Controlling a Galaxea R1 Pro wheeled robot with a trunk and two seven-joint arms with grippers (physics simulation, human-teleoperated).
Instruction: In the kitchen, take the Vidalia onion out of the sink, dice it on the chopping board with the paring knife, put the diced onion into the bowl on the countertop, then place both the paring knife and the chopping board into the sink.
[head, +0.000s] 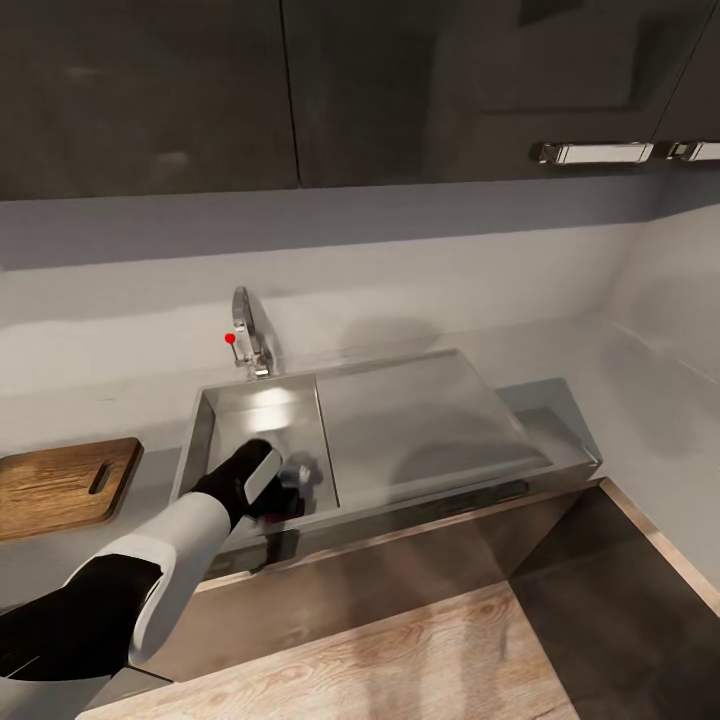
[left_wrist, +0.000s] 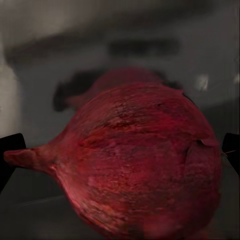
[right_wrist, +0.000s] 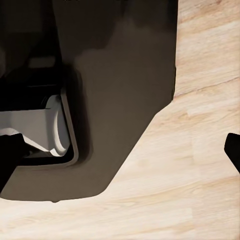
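Kitchen scene, first stage of the task. Glossy dark upper cabinets (head: 300, 90) hang over a pale wall; below them runs the grey table (head: 90, 400), its dark cabinet fronts meeting a light wood floor (head: 400, 660).

Set in the table is the sink (head: 205, 425), a steel basin with a flat drainboard (head: 420, 420) to one side and a chrome tap (head: 250, 335) with a red-tipped lever behind it.

The chopping board (head: 60, 485) lies on the table just beside the sink, on the robot's left. It is bare, with nothing cut on it.

The left arm (head: 150, 570) reaches down into the basin near its front wall, ending in the left gripper (head: 290, 485).

In the left wrist view the onion (left_wrist: 145, 170), dark red-skinned, sits between the two dark fingers (left_wrist: 12, 147). The fingers stand wide, one at each flank of the bulb. Whether they press on it cannot be told.

The right gripper (right_wrist: 120, 150) hangs low with its fingers spread apart and holding nothing, over the robot's dark base (right_wrist: 115, 100) and the floor.

Progress, as judged: the onion remains in the sink, at or near the point of being grasped. Lifting it out, dicing, filling the bowl and placing knife and board in the sink are all left to do.
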